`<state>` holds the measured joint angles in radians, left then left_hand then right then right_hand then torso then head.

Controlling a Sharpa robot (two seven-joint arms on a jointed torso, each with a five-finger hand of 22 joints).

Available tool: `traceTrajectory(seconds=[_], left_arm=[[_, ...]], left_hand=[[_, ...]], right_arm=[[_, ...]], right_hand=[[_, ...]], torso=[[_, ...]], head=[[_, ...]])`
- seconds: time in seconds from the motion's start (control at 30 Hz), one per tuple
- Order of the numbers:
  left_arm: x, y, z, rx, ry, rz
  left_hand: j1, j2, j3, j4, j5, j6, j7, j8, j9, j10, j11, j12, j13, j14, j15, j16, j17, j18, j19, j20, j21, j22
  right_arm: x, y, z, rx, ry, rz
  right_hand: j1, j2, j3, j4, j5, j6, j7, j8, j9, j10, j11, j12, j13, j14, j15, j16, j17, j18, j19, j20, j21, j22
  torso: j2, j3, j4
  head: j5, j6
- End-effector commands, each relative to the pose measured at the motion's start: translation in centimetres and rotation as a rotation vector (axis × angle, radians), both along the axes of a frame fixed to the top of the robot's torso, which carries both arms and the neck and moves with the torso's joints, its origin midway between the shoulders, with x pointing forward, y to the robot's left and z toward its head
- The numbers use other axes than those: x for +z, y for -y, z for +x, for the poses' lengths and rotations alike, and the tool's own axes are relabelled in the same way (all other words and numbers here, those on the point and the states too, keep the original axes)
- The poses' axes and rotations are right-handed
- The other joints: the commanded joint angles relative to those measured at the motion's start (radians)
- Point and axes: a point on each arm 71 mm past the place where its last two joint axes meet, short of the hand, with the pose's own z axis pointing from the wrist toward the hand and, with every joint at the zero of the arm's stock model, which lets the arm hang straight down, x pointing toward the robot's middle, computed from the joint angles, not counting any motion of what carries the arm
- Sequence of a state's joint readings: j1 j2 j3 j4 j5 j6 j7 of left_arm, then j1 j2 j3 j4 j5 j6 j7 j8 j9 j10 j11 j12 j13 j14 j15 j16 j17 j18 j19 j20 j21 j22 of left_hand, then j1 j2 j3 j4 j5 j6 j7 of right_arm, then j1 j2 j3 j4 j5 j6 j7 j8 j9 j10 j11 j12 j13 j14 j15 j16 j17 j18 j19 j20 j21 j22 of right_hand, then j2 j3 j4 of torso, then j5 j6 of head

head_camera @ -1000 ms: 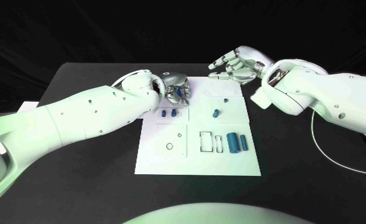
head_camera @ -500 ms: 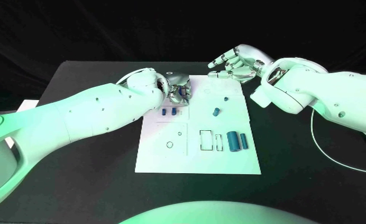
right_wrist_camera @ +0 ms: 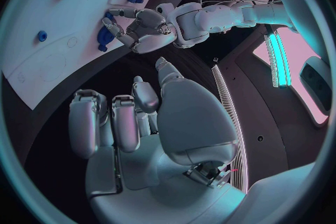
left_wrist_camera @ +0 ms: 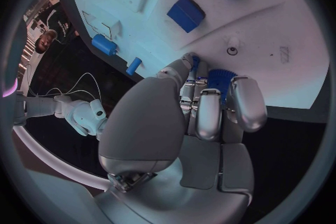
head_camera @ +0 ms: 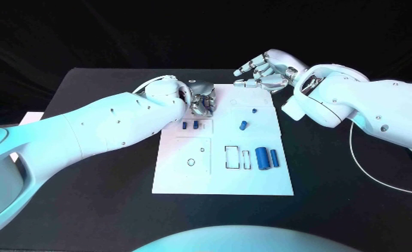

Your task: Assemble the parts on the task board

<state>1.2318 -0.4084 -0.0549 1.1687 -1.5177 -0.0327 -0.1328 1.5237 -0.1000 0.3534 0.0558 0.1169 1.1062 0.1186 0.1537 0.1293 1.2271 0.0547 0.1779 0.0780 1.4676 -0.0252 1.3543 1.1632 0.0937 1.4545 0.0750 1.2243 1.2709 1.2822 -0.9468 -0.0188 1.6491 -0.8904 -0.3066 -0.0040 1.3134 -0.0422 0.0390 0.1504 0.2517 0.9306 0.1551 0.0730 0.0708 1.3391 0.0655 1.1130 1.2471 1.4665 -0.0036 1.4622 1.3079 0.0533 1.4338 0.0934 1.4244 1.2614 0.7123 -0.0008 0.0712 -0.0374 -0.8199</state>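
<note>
Left hand: the left hand [head_camera: 202, 102] sits low over the far left corner of the task board [head_camera: 223, 187]; its fingers [left_wrist_camera: 208, 112] are curled around a blue toothed part [left_wrist_camera: 220, 79], which it holds right at the board's surface
Right hand: the right hand [head_camera: 266, 73] hangs above the board's far right edge; fingers curled inward, nothing in them
Task board: white plate in the middle of the black table [head_camera: 94, 204]
Loose parts: two small blue pieces [head_camera: 190, 126] lie just near the left hand; a short blue peg [head_camera: 244, 125] lies mid-board; two blue cylinders [head_camera: 267, 159] lie side by side near the right edge
</note>
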Motion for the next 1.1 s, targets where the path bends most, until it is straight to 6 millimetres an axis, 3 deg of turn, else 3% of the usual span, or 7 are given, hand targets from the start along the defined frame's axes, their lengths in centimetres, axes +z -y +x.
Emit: traceTrajectory(seconds=[0.03, 0.4, 0.77, 1.1], left_arm=[[-0.9, -0.1, -0.3, -0.003, -0.027, 0.036], [0.4, -0.7, -0.8, -0.006, 0.014, -0.098], [2.7, -3.8, -1.5, 0.043, 0.011, -0.208], [3.9, -7.1, -1.5, 0.093, -0.013, -0.203]], left_hand=[[0.015, 0.001, 0.028, -0.014, -0.002, 0.015, 0.001, -0.001, -0.001, 0.019, -0.006, 0.006, 0.011, 0.027, -0.007, 0.006, -0.002, -0.015, 0.008, -0.004, 0.009, 0.009], [-0.043, -0.03, 0.149, -0.067, 0.014, 0.029, 0.011, -0.031, -0.016, 0.032, 0.002, -0.027, 0.022, 0.027, 0.001, 0.011, -0.012, -0.018, 0.006, 0.0, 0.029, 0.034], [-0.058, -0.041, 0.17, -0.081, 0.014, 0.032, 0.018, -0.037, -0.019, 0.034, 0.006, -0.038, 0.022, 0.027, 0.003, 0.011, -0.017, -0.02, 0.008, 0.002, 0.037, 0.043], [-0.065, -0.048, 0.175, -0.086, 0.014, 0.036, 0.018, -0.039, -0.02, 0.039, 0.007, -0.04, 0.023, 0.026, 0.004, 0.011, -0.02, -0.023, 0.011, 0.003, 0.048, 0.053]], right_arm=[[-0.1, -0.2, -0.1, 0.017, -0.003, -0.006], [0.0, -0.2, -0.1, 0.018, -0.001, -0.005], [0.0, 0.3, -0.2, 0.007, 0.0, -0.007], [-0.2, 0.6, -0.2, 0.002, -0.004, -0.008]], right_hand=[[-0.001, 0.006, -0.001, 0.002, 0.005, 0.009, -0.001, -0.005, -0.001, -0.001, -0.001, 0.004, 0.001, 0.064, -0.01, -0.004, 0.075, 0.01, -0.005, -0.002, -0.004, 0.0], [-0.001, 0.006, -0.001, 0.002, 0.005, 0.009, -0.001, -0.005, -0.001, -0.001, -0.001, 0.004, 0.001, 0.064, -0.01, -0.004, 0.075, 0.01, -0.005, -0.002, -0.004, 0.0], [-0.001, 0.006, -0.001, 0.002, 0.005, 0.009, -0.001, -0.005, -0.001, -0.001, -0.001, 0.004, 0.001, 0.064, -0.01, -0.004, 0.075, 0.01, -0.005, -0.002, -0.004, 0.0], [-0.001, 0.006, -0.001, 0.002, 0.005, 0.009, -0.001, -0.005, -0.001, -0.001, -0.001, 0.004, 0.001, 0.064, -0.01, -0.004, 0.075, 0.01, -0.005, -0.002, -0.004, 0.0]], torso=[[0.0, 0.0002, 0.0005], [-0.001, -0.0004, 0.002], [-0.004, -0.001, 0.0044], [-0.008, -0.0028, 0.0141]], head=[[-0.001, 0.0], [-0.006, 0.006], [-0.005, 0.01], [-0.01, 0.011]])
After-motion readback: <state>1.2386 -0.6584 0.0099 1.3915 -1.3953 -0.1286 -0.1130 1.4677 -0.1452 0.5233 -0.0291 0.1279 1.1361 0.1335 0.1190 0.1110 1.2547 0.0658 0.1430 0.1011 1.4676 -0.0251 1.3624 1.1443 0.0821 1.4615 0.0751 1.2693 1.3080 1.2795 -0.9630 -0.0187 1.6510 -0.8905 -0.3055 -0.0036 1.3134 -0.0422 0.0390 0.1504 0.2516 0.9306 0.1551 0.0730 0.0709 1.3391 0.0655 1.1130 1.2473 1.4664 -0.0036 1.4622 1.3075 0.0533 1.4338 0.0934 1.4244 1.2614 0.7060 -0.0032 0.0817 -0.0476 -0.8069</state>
